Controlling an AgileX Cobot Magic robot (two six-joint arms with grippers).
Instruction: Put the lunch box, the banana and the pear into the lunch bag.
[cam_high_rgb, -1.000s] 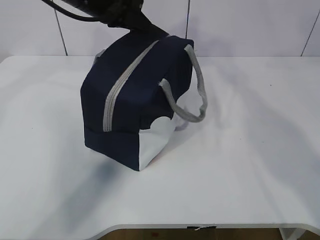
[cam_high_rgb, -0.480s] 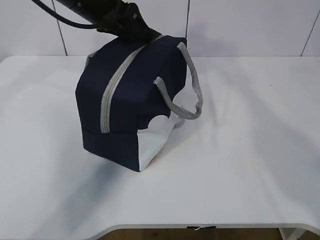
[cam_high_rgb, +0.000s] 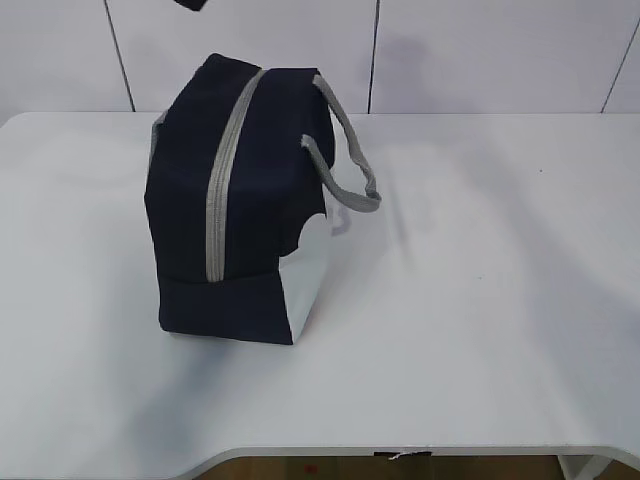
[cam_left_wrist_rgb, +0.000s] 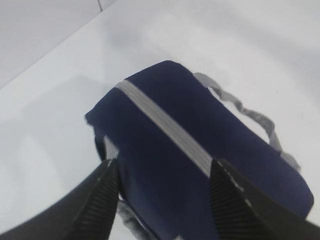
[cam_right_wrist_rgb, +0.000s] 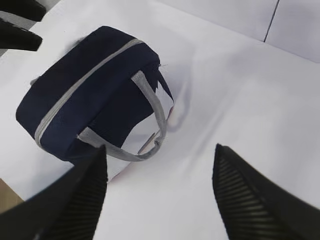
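- lunch bag (cam_high_rgb: 235, 200) sits upright on the white counter (cam_high_rgb: 480, 300), left of the middle, its grey zipper (cam_high_rgb: 222, 165) run shut along the top from front to back, white panel low on its right side.
- no banana, pear or lunch box shows anywhere on the counter; by the closed zip i'd judge they are inside and the job is about finished, though nothing lets me see in.
- grey strap handle (cam_high_rgb: 345, 160) loops out from the right side and hangs free, a second strap peeks at the far left edge.
- as to handling: soft fabric, boxy but yielding, it would dent under a pinch; it looks steady sitting this way. the strap or the top corner seems the safest place to take it.
- left hand (cam_left_wrist_rgb: 162, 172) has drawn up and away from the bag, fingers spread wide, holding nothing; in the exterior view only a dark scrap of it shows at the upper edge.
- right hand (cam_right_wrist_rgb: 160, 172) hovers well off to the side over bare counter, also spread wide and empty.
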